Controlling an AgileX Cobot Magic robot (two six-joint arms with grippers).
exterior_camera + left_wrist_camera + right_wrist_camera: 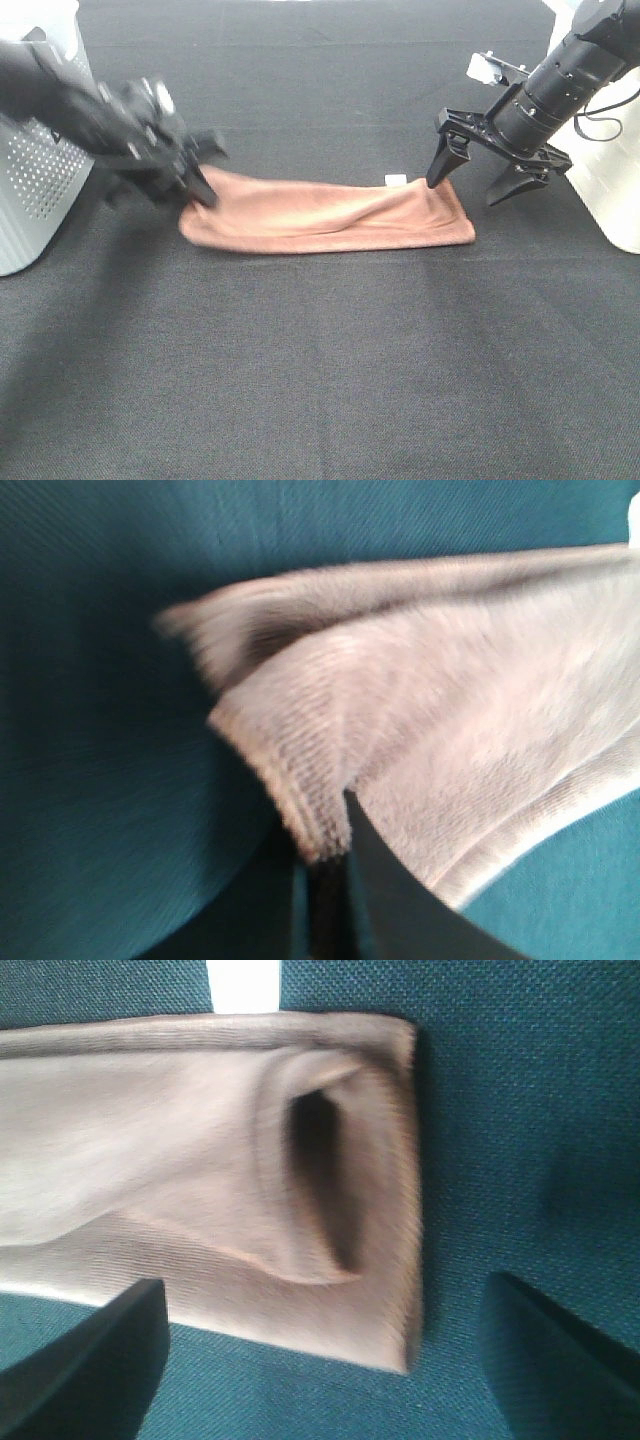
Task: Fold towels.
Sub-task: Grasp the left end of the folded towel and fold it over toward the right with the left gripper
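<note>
The reddish-brown towel (330, 215) lies folded into a long band across the middle of the black table, with its small white tag (396, 180) at the far edge. My left gripper (195, 190) is at the band's left end, blurred; in the left wrist view the left gripper (325, 865) is shut on a corner of the towel (450, 730). My right gripper (463, 192) hangs open just above the right end. In the right wrist view the right gripper (325, 1360) is spread wide, its fingers on either side of the towel's end (200, 1160), not touching it.
A perforated grey-white bin (35, 170) stands at the left edge behind my left arm. A white container (610, 190) stands at the right edge beside my right arm. The tag also shows in the right wrist view (243, 985).
</note>
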